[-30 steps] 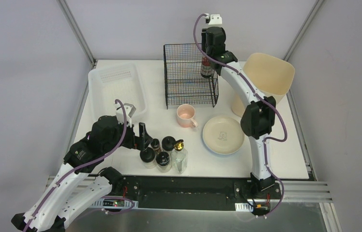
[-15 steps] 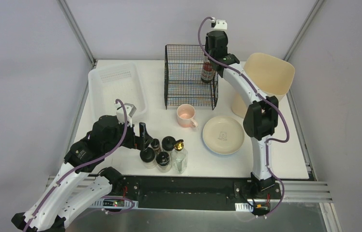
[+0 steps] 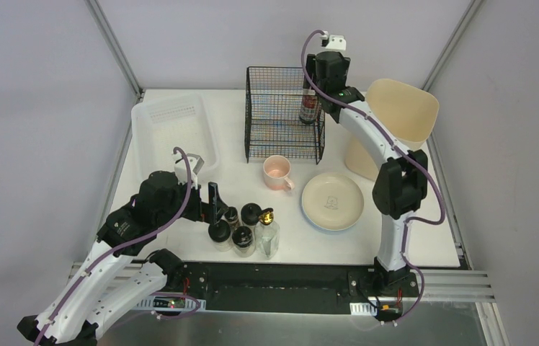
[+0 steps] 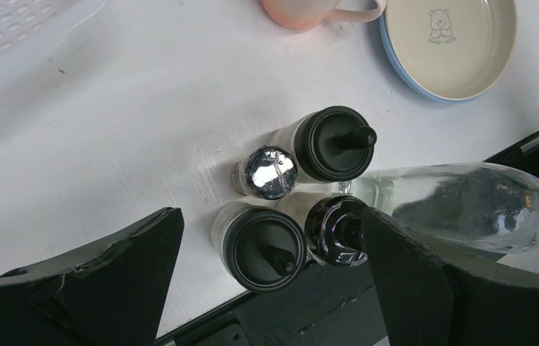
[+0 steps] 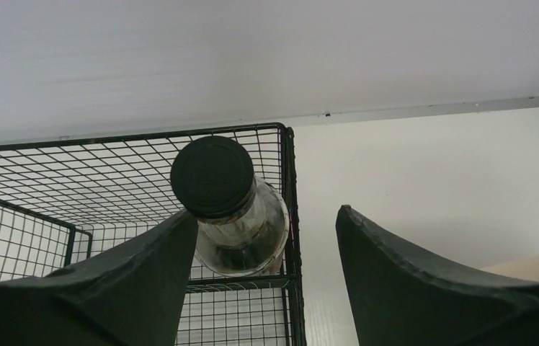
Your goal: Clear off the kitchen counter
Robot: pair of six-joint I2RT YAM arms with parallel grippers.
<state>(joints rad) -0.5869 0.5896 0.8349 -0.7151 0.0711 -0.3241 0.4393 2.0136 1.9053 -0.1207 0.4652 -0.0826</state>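
The table (image 3: 238, 180) is far from cleared: a tight huddle of condiment jars (image 4: 263, 249) and a tall clear glass bottle (image 3: 268, 234) stands by its front edge, left of middle, with a pink mug (image 3: 276, 171) and a plate (image 3: 332, 200) nearer the centre. Your left end effector (image 4: 270, 216) hangs over that huddle, jaws spread wide and empty. The jars are packed shoulder to shoulder, so a finger coming down among them could shove a neighbour. The glass bottle, tall and near the front edge, looks likeliest to topple or go over. At the back edge your right end effector (image 5: 261, 213) is also parted, gripping nothing, astride a sauce bottle (image 5: 212, 176) standing in the wire rack (image 5: 72, 180). One finger looks very close to the cap — a crooked pull-away could snag cap or wire and tip the bottle.
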